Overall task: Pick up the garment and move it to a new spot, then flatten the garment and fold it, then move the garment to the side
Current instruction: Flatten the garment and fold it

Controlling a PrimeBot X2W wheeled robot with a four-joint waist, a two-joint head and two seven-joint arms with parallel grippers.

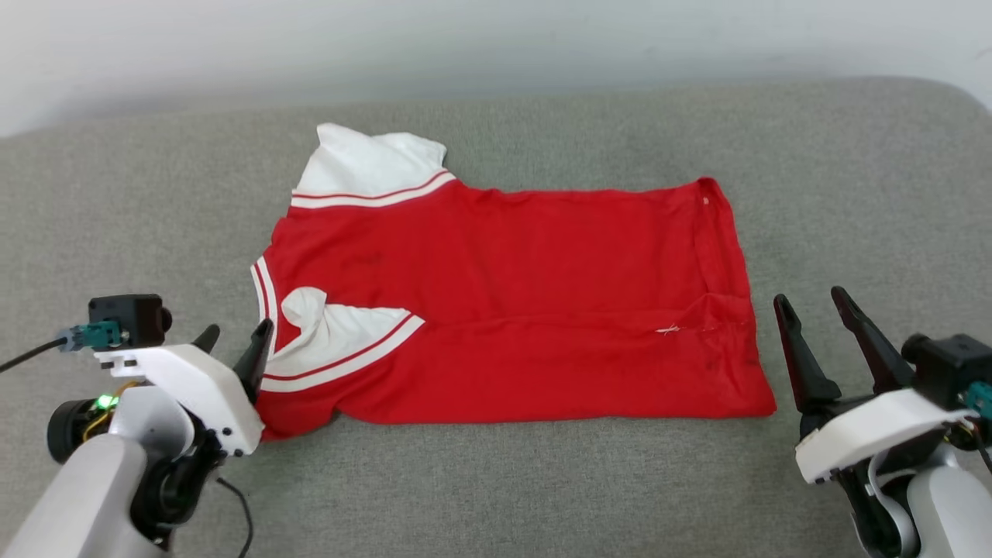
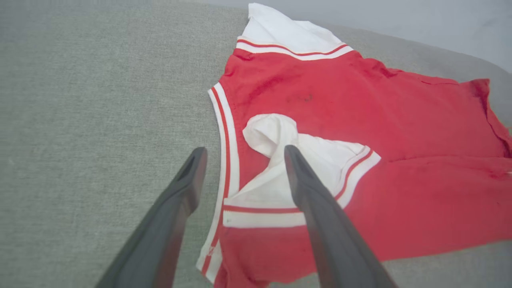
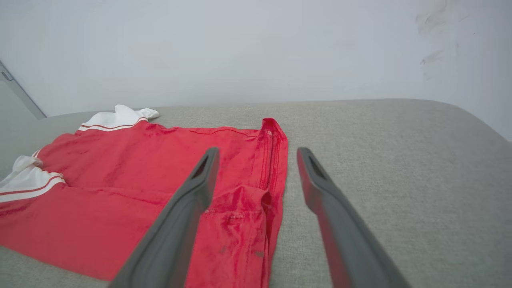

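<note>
Two tools, both spread wide and empty: left tool (image 1: 239,332) at the collar end of the garment (image 1: 504,294), right tool (image 1: 810,298) just beside its hem. Garment lies flat on the grey cushion (image 1: 496,480).

A grey, woven upholstered surface (image 1: 496,480) is being seen stretching across the whole width of the head view, its far right corner being rounded off. Behind it, a pale wall (image 1: 496,46) is being shown, plain and softly lit. In the right wrist view, faint dark smudges (image 3: 431,57) are being picked out high on that wall, and a slanted grey panel (image 3: 10,100) is being glimpsed at the far left.
</note>
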